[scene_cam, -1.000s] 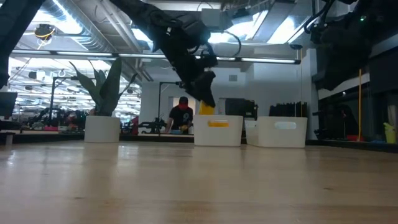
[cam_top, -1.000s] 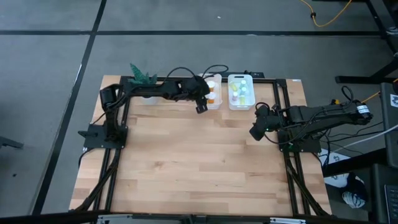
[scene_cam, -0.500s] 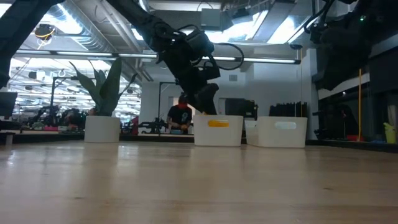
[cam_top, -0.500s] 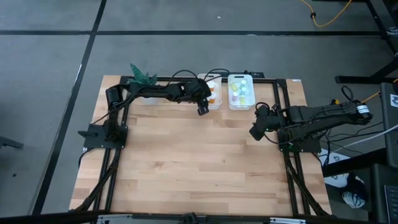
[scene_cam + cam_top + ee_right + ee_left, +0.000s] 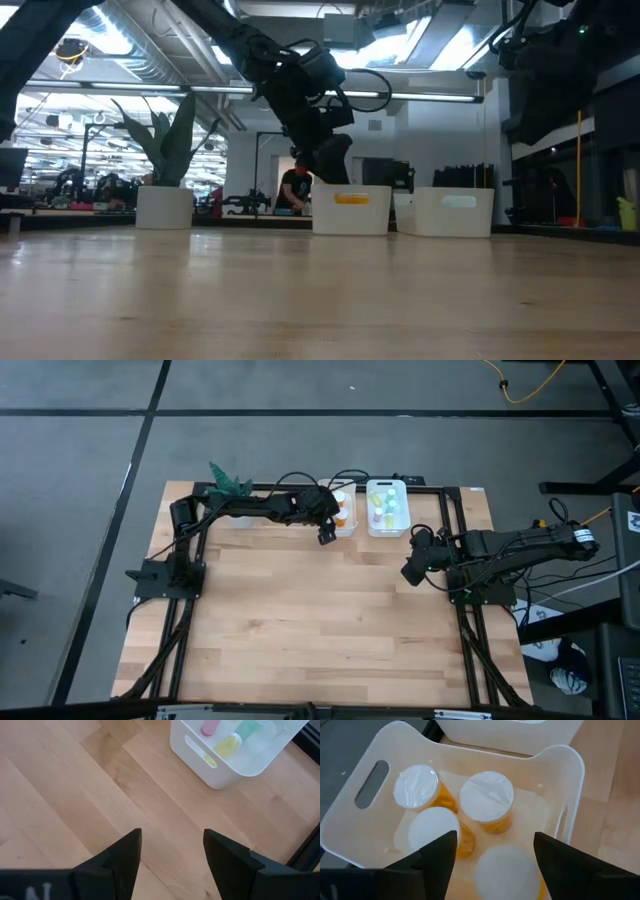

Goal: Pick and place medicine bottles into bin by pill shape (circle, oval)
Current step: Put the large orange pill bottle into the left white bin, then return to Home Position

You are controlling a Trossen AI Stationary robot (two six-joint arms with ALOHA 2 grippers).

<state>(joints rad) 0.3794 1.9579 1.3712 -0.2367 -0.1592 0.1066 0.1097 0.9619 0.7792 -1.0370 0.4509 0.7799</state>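
My left gripper point(image 5: 326, 534) hangs over the left white bin point(image 5: 343, 510), its fingers down inside it, with an orange medicine bottle's blurred white cap point(image 5: 507, 870) between them. Three more orange bottles with white caps point(image 5: 486, 795) stand on the bin floor. The right white bin point(image 5: 387, 507) holds small pastel bottles point(image 5: 227, 745). My right gripper point(image 5: 410, 573) is open and empty above the table, near its right edge. My left gripper comes from above, pointing down, with one finger point(image 5: 440, 857) on each side of the orange bottle below its white cap point(image 5: 507, 870). The cap hides the place of contact. The bottle is upright inside the left bin; whether its base rests on the floor, I cannot tell.
A potted green plant point(image 5: 228, 482) stands at the far left, beside my left arm. The two bins point(image 5: 350, 210) point(image 5: 455, 212) stand side by side at the far edge. Bare wooden table point(image 5: 320, 620) spreads in front of them. A person point(image 5: 295, 190) shows in the room behind.
My left gripper has gone down with the orange bottle, from just above the left bin's rim to inside it. In the low view the bottle is now hidden behind the bin wall. The gripper is now moving as its fingers open.
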